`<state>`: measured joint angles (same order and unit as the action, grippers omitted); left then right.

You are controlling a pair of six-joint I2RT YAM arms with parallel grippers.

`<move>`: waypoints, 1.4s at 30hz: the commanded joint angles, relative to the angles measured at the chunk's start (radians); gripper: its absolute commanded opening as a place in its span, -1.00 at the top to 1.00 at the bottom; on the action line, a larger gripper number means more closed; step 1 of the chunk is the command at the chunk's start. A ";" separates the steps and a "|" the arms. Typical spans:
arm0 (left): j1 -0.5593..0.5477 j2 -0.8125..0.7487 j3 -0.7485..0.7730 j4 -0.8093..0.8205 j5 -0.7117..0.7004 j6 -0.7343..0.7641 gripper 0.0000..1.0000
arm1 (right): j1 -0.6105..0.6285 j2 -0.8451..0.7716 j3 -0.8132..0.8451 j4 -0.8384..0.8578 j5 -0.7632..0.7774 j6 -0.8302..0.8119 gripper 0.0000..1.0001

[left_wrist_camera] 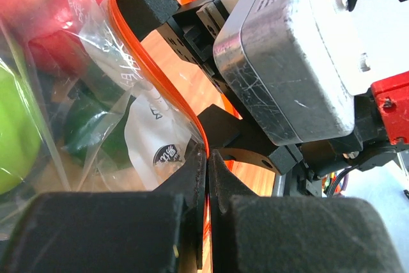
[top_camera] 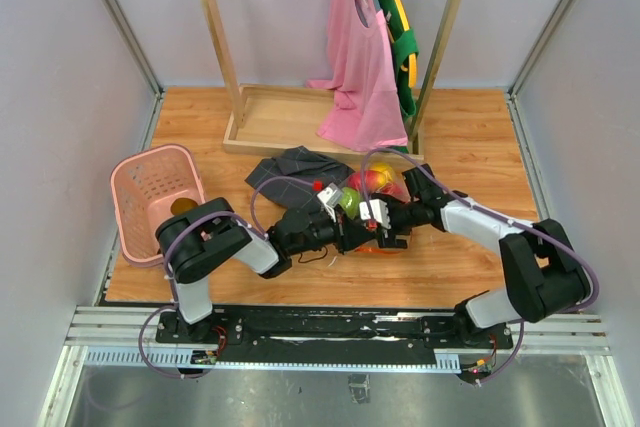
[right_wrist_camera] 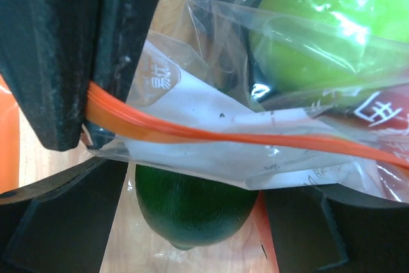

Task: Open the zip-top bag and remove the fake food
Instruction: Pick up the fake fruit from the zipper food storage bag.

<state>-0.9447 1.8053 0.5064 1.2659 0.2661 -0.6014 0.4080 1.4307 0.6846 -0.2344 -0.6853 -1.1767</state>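
Note:
The zip-top bag [top_camera: 385, 185] lies mid-table, holding red, yellow and lime green fake food. My left gripper [top_camera: 352, 233] is shut on its orange-red zip strip [left_wrist_camera: 160, 87], pinched between my fingertips [left_wrist_camera: 208, 158]. The white label [left_wrist_camera: 156, 142] sits just left of the pinch. My right gripper [top_camera: 392, 230] faces the left one at the bag mouth. In the right wrist view it [right_wrist_camera: 195, 180] is open, its fingers wide apart either side of a dark green fruit [right_wrist_camera: 192, 206] under the bag's lip. The strip [right_wrist_camera: 255, 137] runs across above it. A lime green fruit [right_wrist_camera: 332, 23] is inside the bag.
A pink slotted basket [top_camera: 140, 182] with a brownish fruit [top_camera: 183, 207] in it stands at the left. A grey cloth [top_camera: 290, 167] lies just behind the grippers. A wooden rack [top_camera: 270, 122] with hanging pink and green garments stands at the back.

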 commanded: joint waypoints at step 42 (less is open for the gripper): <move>-0.049 -0.028 0.172 -0.398 0.014 0.144 1.00 | -0.114 0.013 0.304 -0.359 0.158 0.545 0.79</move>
<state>-0.9794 1.7905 0.6670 0.9375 0.2626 -0.4950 0.3149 1.4296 0.9504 -0.6277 -0.6167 -0.7937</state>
